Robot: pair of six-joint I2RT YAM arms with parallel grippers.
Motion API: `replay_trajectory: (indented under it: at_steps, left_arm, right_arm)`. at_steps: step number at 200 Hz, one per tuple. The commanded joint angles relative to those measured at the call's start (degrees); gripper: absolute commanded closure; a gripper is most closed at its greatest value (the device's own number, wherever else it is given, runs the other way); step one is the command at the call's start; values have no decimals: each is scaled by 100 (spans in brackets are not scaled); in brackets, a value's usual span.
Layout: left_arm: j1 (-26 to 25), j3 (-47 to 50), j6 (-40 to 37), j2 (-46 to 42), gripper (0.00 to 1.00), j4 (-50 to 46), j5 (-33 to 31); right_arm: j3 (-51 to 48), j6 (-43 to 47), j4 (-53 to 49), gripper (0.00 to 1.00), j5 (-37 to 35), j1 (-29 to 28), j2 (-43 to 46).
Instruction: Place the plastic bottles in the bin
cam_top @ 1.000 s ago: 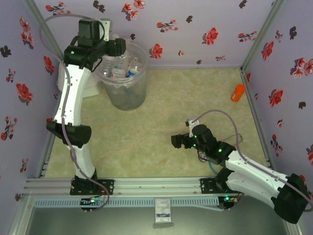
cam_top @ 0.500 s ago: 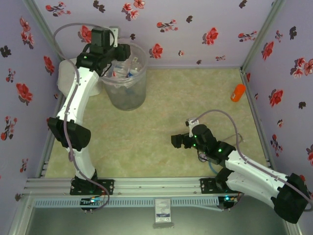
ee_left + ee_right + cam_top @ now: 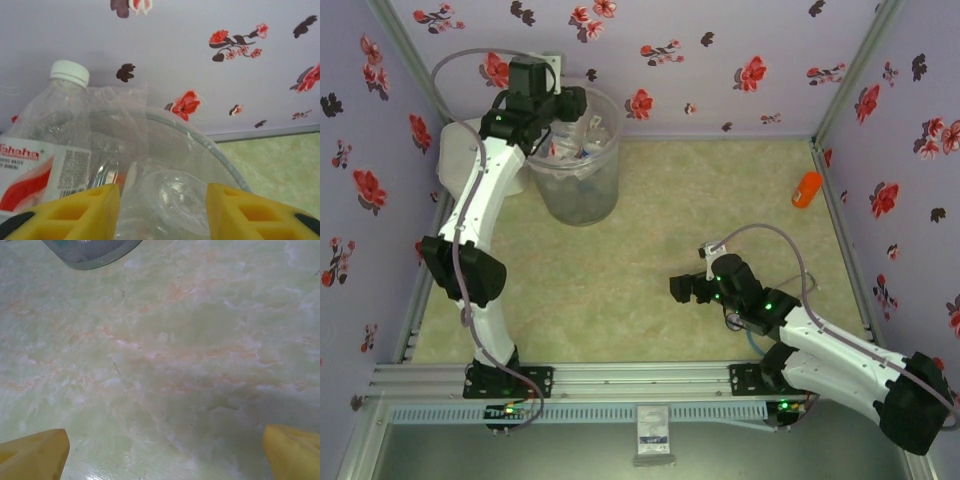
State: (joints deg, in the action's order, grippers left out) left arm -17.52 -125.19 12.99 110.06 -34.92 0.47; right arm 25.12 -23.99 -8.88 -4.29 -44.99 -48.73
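At the far-left corner of the table (image 3: 720, 200), the bin (image 3: 582, 195) stands upright, close to the flowered wall (image 3: 720, 60). Several bottles (image 3: 588, 140) lie piled inside it, reaching close to the rim. A white box (image 3: 453, 165) sits just left of the bin, partly hidden by the left arm.

Left arm: extended up and over the bin's near-left side. The left gripper (image 3: 570, 104) is above the rim, over the opening.

Left wrist view — the left gripper (image 3: 162, 200) has its yellow fingers (image 3: 70, 212) partly apart. The round end of a clear bottle (image 3: 172, 197) sits in the gap between them. Whether the fingers press on it or it merely lies beyond them cannot be told. Just left of it, a labelled bottle (image 3: 47, 150) with a white cap and a red-and-white label is tilted, cap uppermost. Crumpled bag (image 3: 117, 115) film rises beside it, and the bin's (image 3: 200, 147) textured rim curves behind.

Right arm: low over the near-right area of the table, well apart from the bin. The right gripper (image 3: 685, 288) points left. Right wrist view — the right gripper (image 3: 165, 440) is released, its fingers (image 3: 35, 452) spread wide with bare table (image 3: 175, 340) between them. The bin's (image 3: 90, 252) base shows at the upper left.

An orange object (image 3: 807, 188) lies near the right wall, well apart from both grippers.
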Motion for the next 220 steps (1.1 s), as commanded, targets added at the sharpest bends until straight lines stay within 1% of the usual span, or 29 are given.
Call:
replay_trajectory:
  at_steps: [1,17,34,47,62,86,101,122,134,146,160,181,204,220]
  left_arm:
    - [178,-576,-114,793,50,-1571,-276]
    - [188,-1249,-152,1119,48,-1937,-265]
    - [187,-1738,-157,1329,47,-2150,-227]
    - [194,-1892,-156,1345,45,-2221,-184]
    - [183,-1825,-178,1182,41,-2150,-50]
    - [115,-1555,-314,701,30,-1936,88]
    - [68,-1439,-427,371,20,-1869,98]
    - [45,-1240,-557,-161,6,-1852,107]
    - [46,-1008,-634,-530,0,-1822,72]
    - [40,-544,-691,-986,0,-1793,-39]
    - [47,326,-689,-1658,0,-1347,-210]
    - [77,2144,-554,-2769,0,-618,-599]
    - [206,4142,-74,-4113,0,140,-1018]
    - [272,5300,265,-4947,0,468,-1420]
  right_arm:
    - [159,10,-84,1,5,29,9]
    - [242,19,-183,1,42,32,84]
    - [233,13,-166,1,26,34,203]
    - [246,8,-187,1,8,31,267]
    - [273,11,-235,1,4,37,315]
    - [336,148,-244,1,-90,35,323]
    - [480,292,-344,0,-283,36,300]
    - [673,434,-468,0,-681,49,304]
    - [770,469,-560,0,-1037,76,317]
    - [833,481,-646,0,-1391,151,325]
    - [860,485,-686,0,-1754,306,322]
    - [910,513,-780,0,-1939,626,329]
    - [1073,654,-1101,0,-2178,922,376]
    - [1066,853,-1204,0,-2519,1064,470]
